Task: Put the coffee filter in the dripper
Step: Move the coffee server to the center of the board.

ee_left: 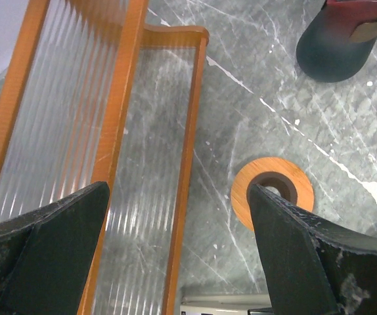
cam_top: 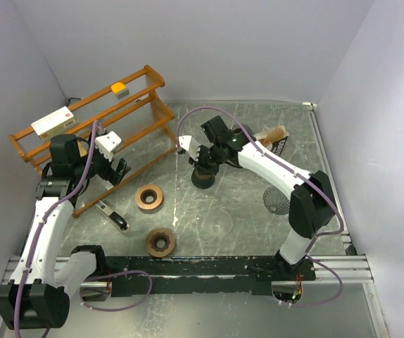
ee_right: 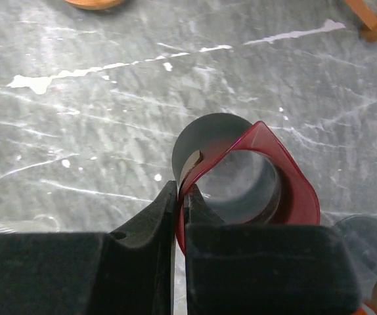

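**Operator:** When the two arms are viewed from above, how many grippers are engaged?

**Technician:** One of two. The right gripper (ee_right: 180,190) is closed, its fingers pinched onto the rim of the single red dripper (ee_right: 300,197). The left gripper (ee_left: 178,190) stands spread wide and holds nothing. It hangs over the edge of the one wooden rack (ee_left: 119,98).

**Operator:** Where is the coffee filter?

**Technician:** No filter shows in the dripper; the one tan strip is a tab on the outside of the dripper wall, right beside the closed fingertips. Whether the tab is also caught between the fingers cannot be told. The dripper sits on one dark round base (ee_right: 205,131), which stands on the table (cam_top: 244,204).

**Operator:** What else is there, counted?

**Technician:** Two wooden rings lie flat on the table, the far ring (cam_top: 148,197) and the near ring (cam_top: 160,242), apart from each other and between the arms. One wire-mesh cone (cam_top: 278,199) lies beside the right arm. One white box (cam_top: 51,122) rests on the top of the rack
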`<action>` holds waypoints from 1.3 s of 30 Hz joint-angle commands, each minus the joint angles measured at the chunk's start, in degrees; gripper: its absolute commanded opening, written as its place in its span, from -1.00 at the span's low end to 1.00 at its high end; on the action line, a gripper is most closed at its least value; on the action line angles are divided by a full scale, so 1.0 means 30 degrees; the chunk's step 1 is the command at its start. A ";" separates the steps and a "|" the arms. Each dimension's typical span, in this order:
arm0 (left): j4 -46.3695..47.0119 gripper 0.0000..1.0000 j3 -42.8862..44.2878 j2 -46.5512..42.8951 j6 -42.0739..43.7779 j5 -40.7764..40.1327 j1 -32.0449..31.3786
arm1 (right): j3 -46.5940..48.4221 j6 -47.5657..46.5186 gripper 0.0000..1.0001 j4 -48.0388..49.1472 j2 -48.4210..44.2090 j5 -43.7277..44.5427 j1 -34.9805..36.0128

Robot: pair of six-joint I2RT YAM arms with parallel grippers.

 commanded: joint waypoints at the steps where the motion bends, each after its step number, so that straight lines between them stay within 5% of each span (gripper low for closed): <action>1: -0.1040 0.99 0.0297 -0.0159 0.1082 0.1100 0.0194 | -0.1207 0.1309 -1.00 0.1628 -0.1735 0.0592 0.1245; 12: -0.1253 0.95 -0.0328 0.0608 0.1683 0.0925 -0.0160 | -0.2413 0.2340 -0.98 0.3093 -0.1696 0.1937 0.3166; 17: -0.2108 0.97 -0.0575 0.1018 0.2816 0.0281 -0.0794 | -0.2734 0.2275 -0.57 0.2978 -0.1756 0.1697 0.3340; 28: -0.3094 0.99 -0.0960 0.2312 0.4626 -0.1586 -0.3085 | -0.1501 0.2171 -0.09 0.2121 -0.2722 0.1360 0.3237; 33: -0.3919 0.99 -0.1127 0.3345 0.5606 -0.3144 -0.5558 | -0.0947 0.2230 -0.01 0.1207 -0.4476 -0.0488 0.1621; 39: -0.4298 0.89 -0.0993 0.6244 0.5729 -0.5374 -0.8246 | -0.2101 0.2322 0.02 0.1227 -0.6017 -0.3906 -0.3479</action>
